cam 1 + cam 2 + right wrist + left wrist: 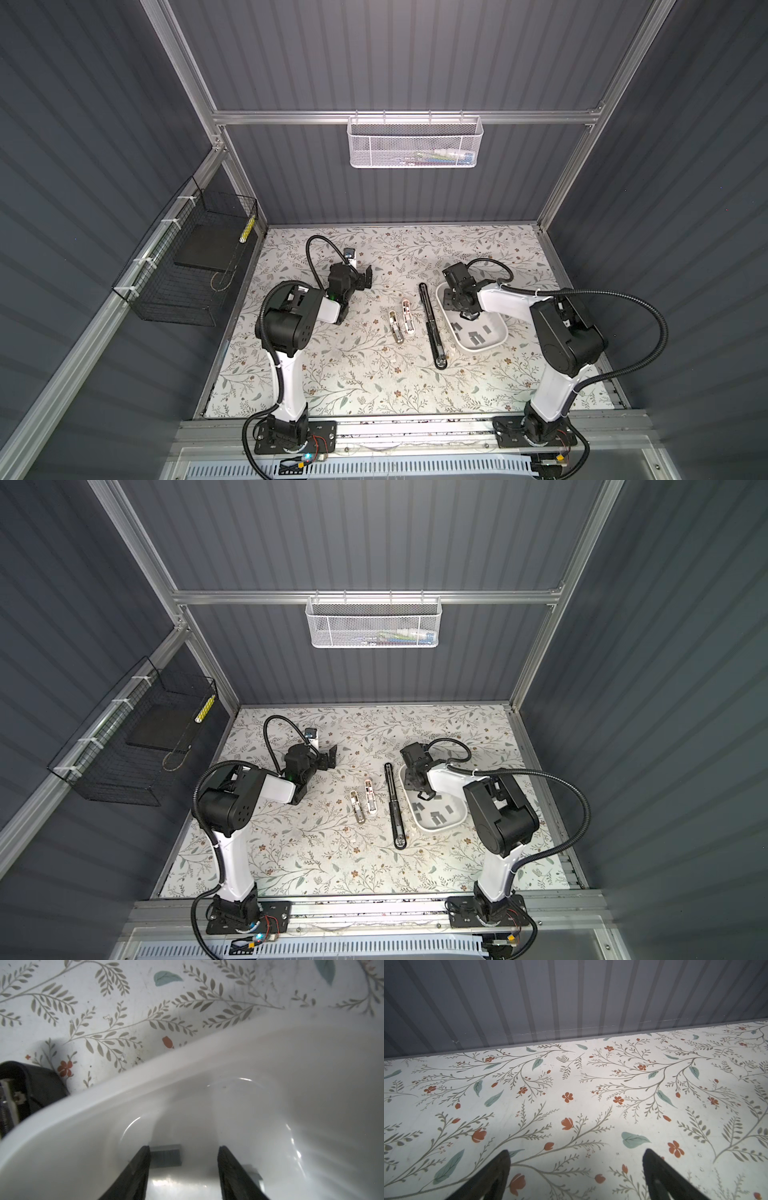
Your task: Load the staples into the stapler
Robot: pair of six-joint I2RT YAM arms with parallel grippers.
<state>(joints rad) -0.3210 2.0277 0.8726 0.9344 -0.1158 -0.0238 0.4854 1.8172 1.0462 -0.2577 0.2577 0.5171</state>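
The black stapler [431, 328] [394, 808] lies opened out flat and long at mid table; one end of it shows in the right wrist view [37, 1084]. Right beside it stands a white dish [498, 338] [459, 812] [145, 1076] holding several grey staples [478, 336] [436, 816]. My right gripper [469, 316] [424, 796] [184, 1148] reaches down into the dish, open. One staple strip [166, 1155] lies between its jaws against one finger, unclamped; another [253, 1174] lies outside the opposite finger. My left gripper [365, 276] [329, 756] [576, 1151] hovers wide open over bare table, far left of the stapler.
Two small white-and-metal pieces [401, 322] [365, 804] lie just left of the stapler. A white mesh basket [413, 141] hangs on the back rail. A black wire basket [187, 266] hangs on the left wall. The table carries a floral cover.
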